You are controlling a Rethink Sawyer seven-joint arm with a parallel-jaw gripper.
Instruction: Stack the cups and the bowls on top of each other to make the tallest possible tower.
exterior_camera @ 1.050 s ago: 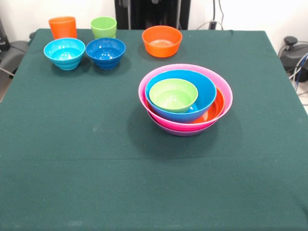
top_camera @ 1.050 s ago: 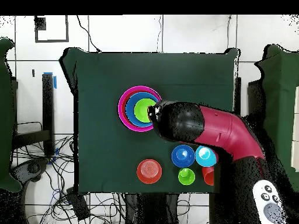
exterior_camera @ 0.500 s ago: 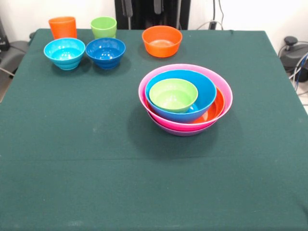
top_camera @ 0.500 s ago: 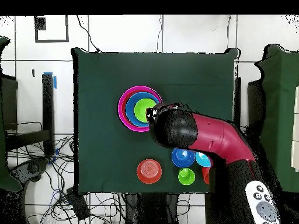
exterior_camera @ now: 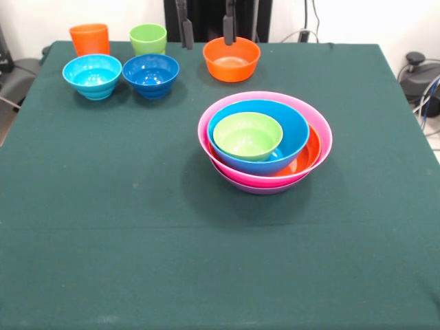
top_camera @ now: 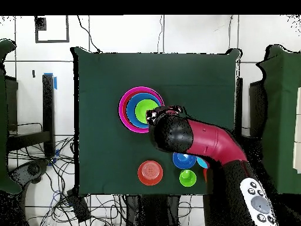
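Green cloth covers the worktop [exterior_camera: 103, 261], seen from the front. Right of centre the tower [exterior_camera: 265, 141] is partly built: a lime bowl [exterior_camera: 247, 135] is nested in a blue bowl [exterior_camera: 275, 148], inside an orange one [exterior_camera: 311, 152], on pink [exterior_camera: 323, 130] and purple at the base. Left to be stacked, along the far edge, are an orange bowl [exterior_camera: 232, 58], a dark blue bowl [exterior_camera: 150, 74], a light blue bowl [exterior_camera: 92, 75], a green cup [exterior_camera: 148, 38] and an orange cup [exterior_camera: 89, 38]. The tool [exterior_camera: 206, 24] is high above the table, by the nested bowls, its two fingers [exterior_camera: 184, 24] spread apart and empty. Roughly half the pieces are judged placed.
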